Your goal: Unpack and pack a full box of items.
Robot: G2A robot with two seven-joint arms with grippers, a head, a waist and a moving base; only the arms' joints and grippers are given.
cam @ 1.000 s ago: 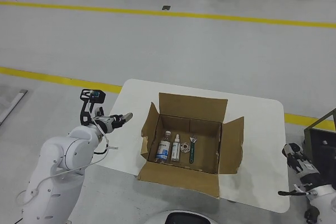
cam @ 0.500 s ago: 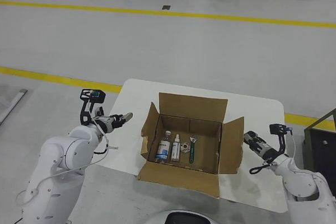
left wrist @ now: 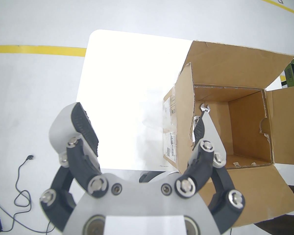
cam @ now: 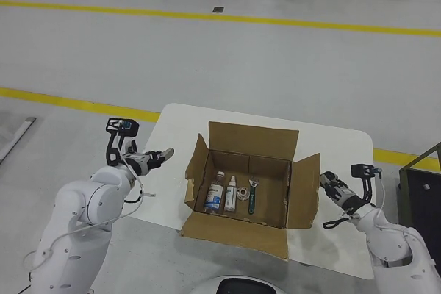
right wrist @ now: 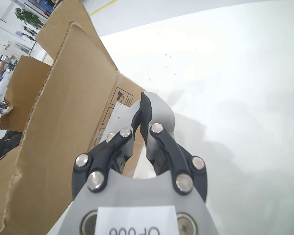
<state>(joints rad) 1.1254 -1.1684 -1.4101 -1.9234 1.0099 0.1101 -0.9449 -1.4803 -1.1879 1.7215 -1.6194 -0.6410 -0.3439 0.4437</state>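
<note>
The cardboard box (cam: 253,140) stands mid-bench (cam: 338,154) with its flaps splayed. On its floor, a large bottle (cam: 214,197), a small bottle (cam: 230,194), a round metal fitting (cam: 242,195) and a wrench (cam: 253,195) lie in a row. The left jaws are spread wide near the bench's left edge, apart from the box. The right jaws, pressed nearly together and holding nothing, hang just beside the right flap.

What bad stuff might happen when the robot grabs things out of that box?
1. The right gripper is shut and close to the right flap; it may bump the flap and shove the box.
2. The big bottle, small bottle, round part and wrench lie close together, so grabbing one might knock its neighbour.
</note>
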